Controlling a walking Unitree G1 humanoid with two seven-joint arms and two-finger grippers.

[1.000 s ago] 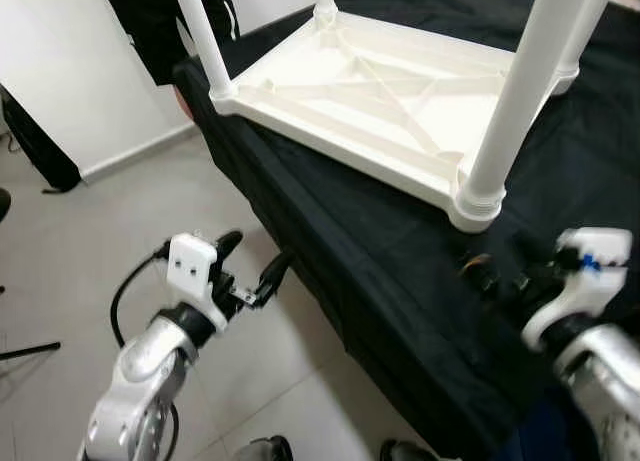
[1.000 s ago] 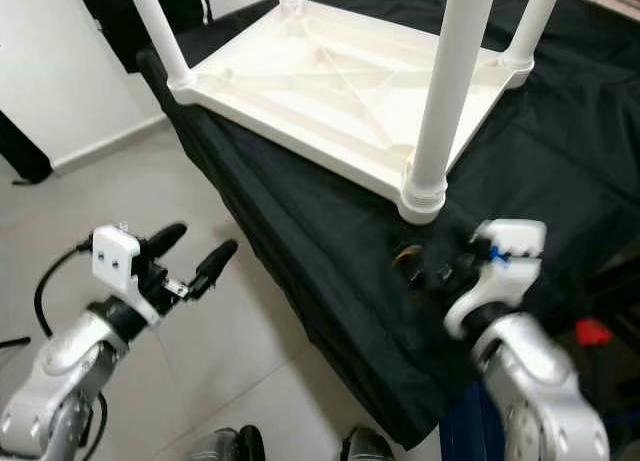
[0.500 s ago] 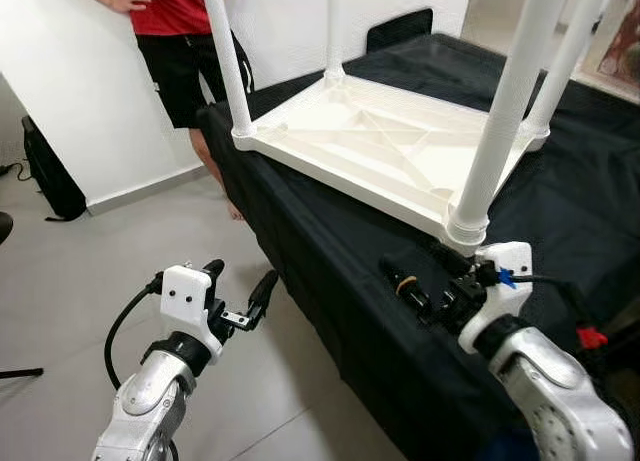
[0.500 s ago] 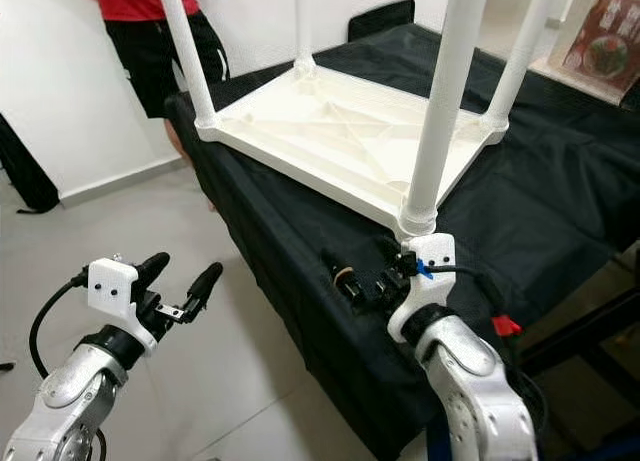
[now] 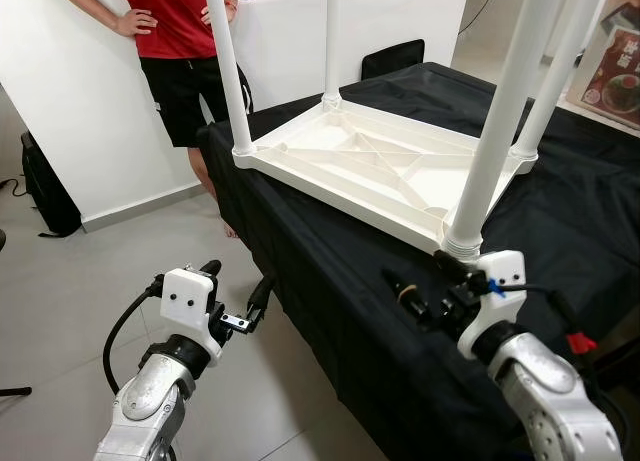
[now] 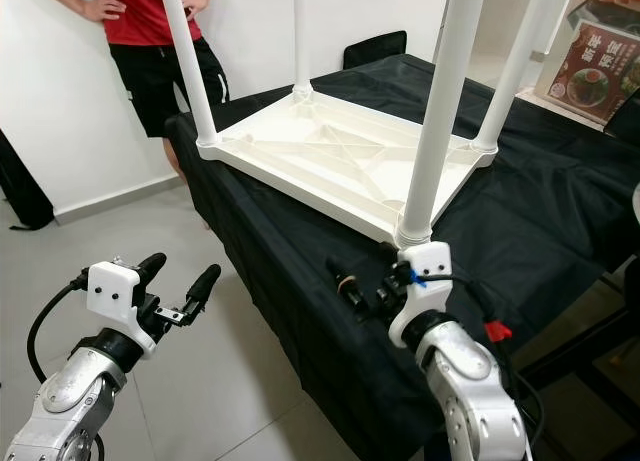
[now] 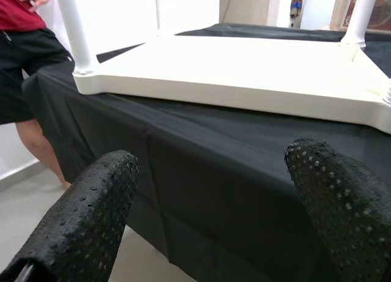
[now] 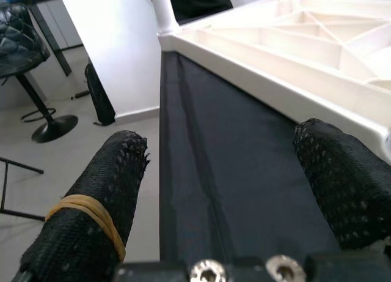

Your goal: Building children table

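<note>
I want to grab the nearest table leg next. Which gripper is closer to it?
Right. The right gripper hangs open just below the base of the nearest leg, over the black cloth. The left gripper is open out over the floor, beside the cloth's edge.

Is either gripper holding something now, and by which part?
Nothing is held. The left gripper and the right gripper are both open, near the white table.

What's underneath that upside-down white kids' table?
The white table lies top-down, legs up, on a black cloth that hangs over the front edge toward the floor. Whatever the cloth covers is hidden. The right gripper hovers over the cloth near a leg.
</note>
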